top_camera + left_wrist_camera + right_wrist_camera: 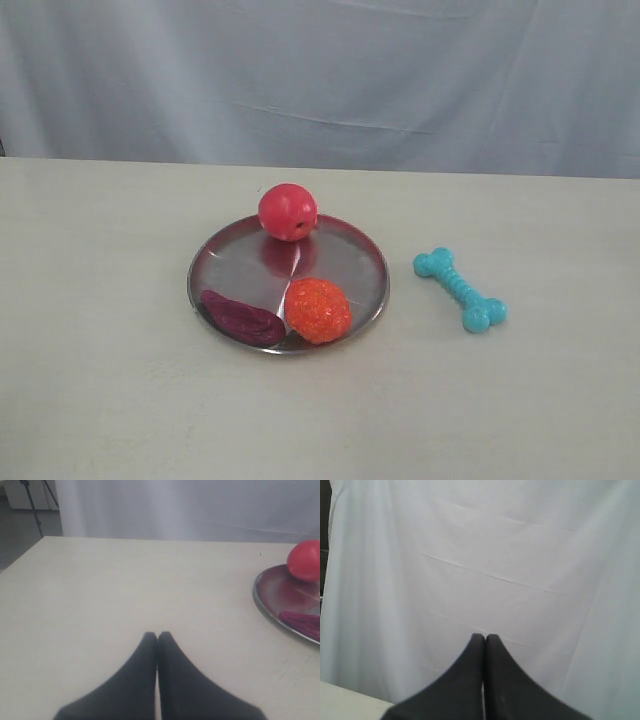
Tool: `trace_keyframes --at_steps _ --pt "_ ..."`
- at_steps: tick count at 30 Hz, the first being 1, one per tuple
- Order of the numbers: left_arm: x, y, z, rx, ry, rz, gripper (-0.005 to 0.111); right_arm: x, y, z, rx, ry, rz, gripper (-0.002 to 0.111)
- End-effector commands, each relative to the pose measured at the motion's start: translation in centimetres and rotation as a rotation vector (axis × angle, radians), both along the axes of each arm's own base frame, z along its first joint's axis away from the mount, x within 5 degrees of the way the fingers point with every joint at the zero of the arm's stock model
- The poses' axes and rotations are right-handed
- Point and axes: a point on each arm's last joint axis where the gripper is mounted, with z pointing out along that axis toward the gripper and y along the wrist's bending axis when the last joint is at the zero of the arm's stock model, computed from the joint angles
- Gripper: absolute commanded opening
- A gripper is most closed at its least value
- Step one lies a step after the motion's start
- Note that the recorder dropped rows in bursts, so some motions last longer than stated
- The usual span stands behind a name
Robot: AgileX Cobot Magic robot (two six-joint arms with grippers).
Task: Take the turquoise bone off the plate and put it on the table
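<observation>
The turquoise bone (pixel 460 290) lies flat on the beige table (pixel 100 350), just right of the silver plate (pixel 355 260) and apart from its rim. Neither arm shows in the exterior view. In the left wrist view my left gripper (pixel 157 636) is shut with nothing in it, above bare tabletop, and the plate's edge (pixel 262 605) sits off to one side. My right gripper (pixel 485 638) is shut and empty, raised and facing the white curtain.
On the plate rest a red ball (pixel 287 211), an orange textured ball (pixel 318 310) and a dark purple flat piece (pixel 240 318). A white curtain (pixel 320 70) hangs behind the table. A tripod (pixel 35 505) stands beyond the table's far corner.
</observation>
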Motion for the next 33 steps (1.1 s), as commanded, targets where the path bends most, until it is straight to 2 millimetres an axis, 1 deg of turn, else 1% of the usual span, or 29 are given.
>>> trace_keyframes --at_steps 1,4,7,15,20,26,28,30,33 --pt "0.0 0.0 0.0 -0.005 -0.004 -0.007 0.000 -2.1 0.3 -1.8 -0.003 -0.002 -0.005 0.000" --pt "0.0 0.0 0.0 -0.005 -0.004 -0.007 0.000 -3.0 0.5 -2.5 -0.005 -0.045 0.000 0.000" --pt "0.0 0.0 0.0 -0.005 -0.004 -0.007 0.000 -4.0 0.7 -3.1 0.009 -0.048 0.004 0.000" --pt "0.0 0.0 0.0 -0.005 -0.004 -0.007 0.000 -6.2 1.0 -3.3 0.009 -0.092 0.004 0.000" --pt "0.0 0.0 0.0 -0.005 -0.004 -0.007 0.000 -6.9 1.1 -3.3 0.005 -0.116 0.005 0.000" --pt "0.0 0.0 0.0 -0.005 -0.004 -0.007 0.000 -7.1 1.1 -3.3 -0.010 -0.122 -0.003 0.000" --pt "0.0 0.0 0.0 -0.005 -0.004 -0.007 0.000 -7.7 1.3 -3.3 0.002 -0.148 -0.009 0.000" --pt "0.0 0.0 0.0 -0.005 -0.004 -0.007 0.000 -8.2 1.4 -3.4 0.011 -0.166 -0.034 0.000" --pt "0.0 0.0 0.0 -0.005 -0.004 -0.007 0.000 -8.3 1.6 -4.2 -0.005 -0.195 -0.093 0.000"
